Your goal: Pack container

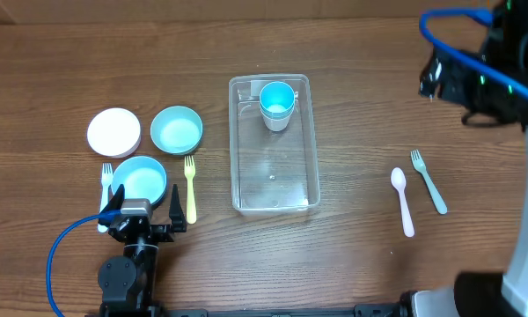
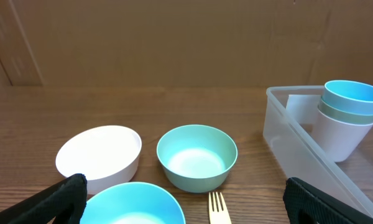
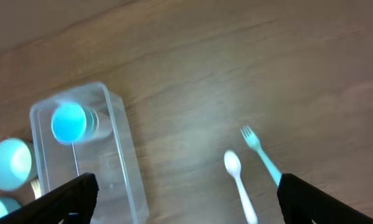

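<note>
The clear container (image 1: pixel 304 145) sits mid-table with stacked cups (image 1: pixel 277 104) in its far end; it also shows in the left wrist view (image 2: pixel 292 134) and the right wrist view (image 3: pixel 121 155). My left gripper (image 1: pixel 145 216) is open and empty at the near left, just in front of a blue bowl (image 1: pixel 141 179). A teal bowl (image 1: pixel 176 129), a white bowl (image 1: pixel 114 132), a yellow fork (image 1: pixel 190 189) and a white fork (image 1: pixel 106 180) lie around it. My right gripper (image 3: pixel 186 199) is open, raised high at the far right above a white spoon (image 1: pixel 403 201) and a teal fork (image 1: pixel 429 180).
The stacked cups show in the left wrist view (image 2: pixel 348 118), blue on top. A blue cable (image 1: pixel 70 251) loops beside the left arm. A cardboard wall stands behind the table.
</note>
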### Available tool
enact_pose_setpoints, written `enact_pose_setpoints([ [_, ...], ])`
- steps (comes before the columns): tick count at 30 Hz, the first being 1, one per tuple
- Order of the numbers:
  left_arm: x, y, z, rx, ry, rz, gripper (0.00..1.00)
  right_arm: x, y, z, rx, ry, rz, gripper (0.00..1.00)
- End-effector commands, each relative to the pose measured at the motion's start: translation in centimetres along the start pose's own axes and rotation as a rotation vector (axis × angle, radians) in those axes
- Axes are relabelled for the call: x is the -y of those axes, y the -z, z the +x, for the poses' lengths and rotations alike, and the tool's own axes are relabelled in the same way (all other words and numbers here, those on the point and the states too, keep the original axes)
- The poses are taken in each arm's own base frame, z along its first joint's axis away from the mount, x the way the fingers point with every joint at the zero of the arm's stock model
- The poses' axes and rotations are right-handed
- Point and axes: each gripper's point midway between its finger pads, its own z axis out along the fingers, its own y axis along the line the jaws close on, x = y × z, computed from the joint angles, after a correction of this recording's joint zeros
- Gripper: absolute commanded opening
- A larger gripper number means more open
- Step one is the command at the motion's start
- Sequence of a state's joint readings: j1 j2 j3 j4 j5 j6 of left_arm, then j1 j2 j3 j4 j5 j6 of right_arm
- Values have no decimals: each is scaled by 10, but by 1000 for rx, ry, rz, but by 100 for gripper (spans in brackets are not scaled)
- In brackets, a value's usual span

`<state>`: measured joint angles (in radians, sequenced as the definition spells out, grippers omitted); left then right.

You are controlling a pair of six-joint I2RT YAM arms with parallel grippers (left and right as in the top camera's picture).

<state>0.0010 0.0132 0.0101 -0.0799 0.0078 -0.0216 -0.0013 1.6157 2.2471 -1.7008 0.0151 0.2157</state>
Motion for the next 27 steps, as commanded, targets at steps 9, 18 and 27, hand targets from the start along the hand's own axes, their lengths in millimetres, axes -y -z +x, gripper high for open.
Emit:
enact_pose_setpoints([
  [9, 0, 0, 0, 6, -18, 5, 100, 63, -133, 131, -391, -9, 200, 100],
  [18, 0, 0, 0, 6, -18, 5, 100, 67, -160, 146, -447, -8, 215, 100],
  [27, 51, 10, -11, 15, 41, 304, 100, 66, -160, 146, -448, -9, 212, 100],
])
